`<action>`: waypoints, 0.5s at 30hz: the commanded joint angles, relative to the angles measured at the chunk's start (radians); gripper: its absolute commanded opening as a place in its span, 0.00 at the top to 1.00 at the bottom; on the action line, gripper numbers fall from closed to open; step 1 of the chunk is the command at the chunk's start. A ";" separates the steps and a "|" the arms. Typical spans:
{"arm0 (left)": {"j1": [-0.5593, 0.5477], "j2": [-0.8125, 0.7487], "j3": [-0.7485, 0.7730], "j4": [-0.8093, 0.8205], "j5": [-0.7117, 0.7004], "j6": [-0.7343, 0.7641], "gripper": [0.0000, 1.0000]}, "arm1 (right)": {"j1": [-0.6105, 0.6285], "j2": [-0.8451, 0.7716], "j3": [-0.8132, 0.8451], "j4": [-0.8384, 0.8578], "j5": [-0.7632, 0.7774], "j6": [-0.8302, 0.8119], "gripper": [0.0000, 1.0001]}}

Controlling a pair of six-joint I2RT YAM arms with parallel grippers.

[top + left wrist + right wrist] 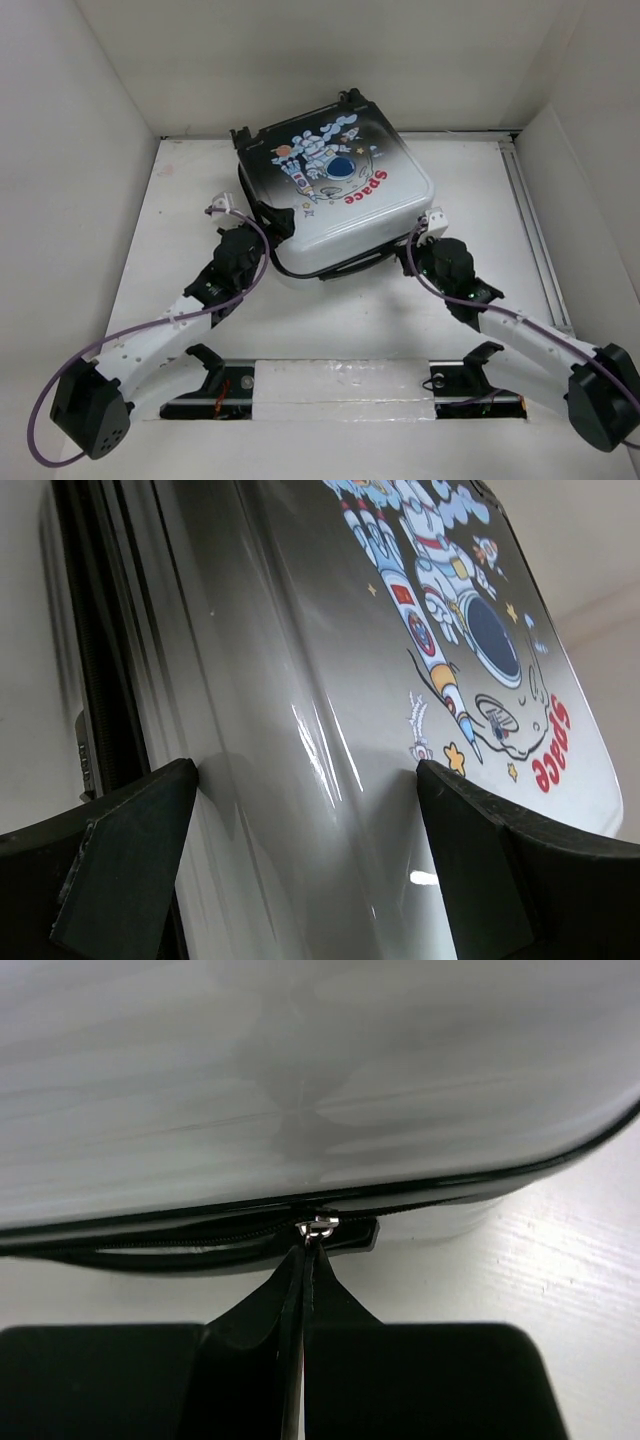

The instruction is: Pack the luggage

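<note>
— Where is the luggage (335,195) found?

— It is laid flat on the white table (180,330), shell closed, with the astronaut print (320,160) and the red "Space" lettering turned upward. Its black wheels (240,135) are seen at the edge farthest from the arm bases.

— How is the left gripper (277,222) placed against the luggage?

— It is set at the luggage's near-left corner. In the left wrist view its two dark fingers (130,860) are spread wide. One is held on the side of the black zip seam (105,680) and the other over the printed top, so the rounded edge of the shell is straddled. Whether the pads are touching the shell cannot be told.

— And the right gripper (418,238)?

— It is brought up to the luggage's near-right edge. In the right wrist view its fingers are pressed fully together. The small metal zip pull (318,1226) is pinched at their very tips, on the black zip line that is run along the luggage's side.

— How is the zip seen around that pull?

— On one side of the pull the two black edges are seen slightly parted; on the other they are joined in a single line
</note>
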 commanded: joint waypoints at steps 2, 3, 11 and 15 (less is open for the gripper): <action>-0.028 0.047 0.038 0.161 0.181 -0.061 0.16 | 0.065 -0.032 0.118 -0.191 -0.190 0.019 1.00; -0.028 0.056 0.038 0.161 0.191 -0.061 0.16 | 0.088 0.012 0.118 -0.191 -0.206 0.031 1.00; -0.056 0.079 0.006 0.233 0.200 -0.112 0.17 | 0.480 0.339 0.159 0.248 -0.055 0.238 1.00; -0.056 0.079 -0.008 0.256 0.246 -0.139 0.17 | 0.643 0.511 0.291 0.310 0.097 0.186 1.00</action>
